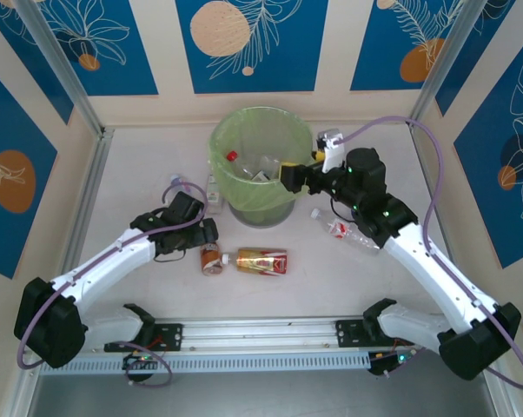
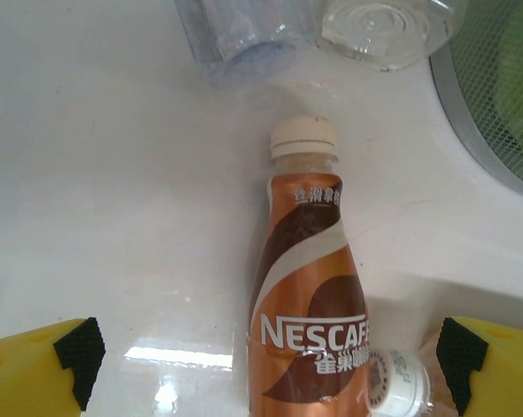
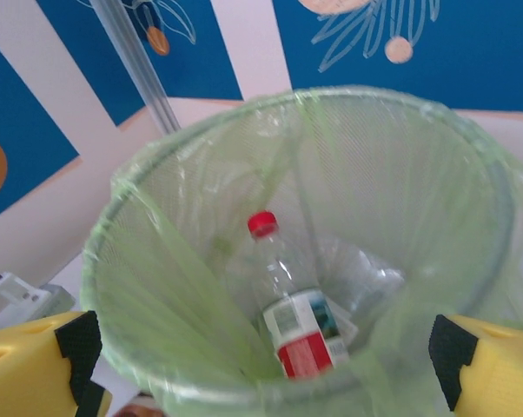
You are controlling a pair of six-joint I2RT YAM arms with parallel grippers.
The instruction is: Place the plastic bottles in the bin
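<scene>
The bin (image 1: 244,201) stands mid-table with its lime-green bag. A red-capped clear bottle (image 3: 301,313) lies inside the bin (image 3: 166,226). My right gripper (image 1: 294,176) hovers open at the bin's right rim; in its wrist view the right gripper (image 3: 261,365) has nothing between its fingers. My left gripper (image 1: 202,236) hangs open over a brown Nescafe bottle (image 1: 211,259). That white-capped bottle (image 2: 305,287) lies between the spread fingers of the left gripper (image 2: 270,369), untouched. A red-gold bottle (image 1: 263,261) lies beside it, its white cap (image 2: 399,382) near the right finger. A clear bottle (image 1: 344,230) lies right of the bin.
Two clear bottles (image 2: 244,35) stand against the bin's left side (image 2: 496,95), just beyond the Nescafe cap. Metal frame posts (image 1: 66,78) and patterned walls enclose the table. The arm bases sit on the rail (image 1: 261,334) at the near edge.
</scene>
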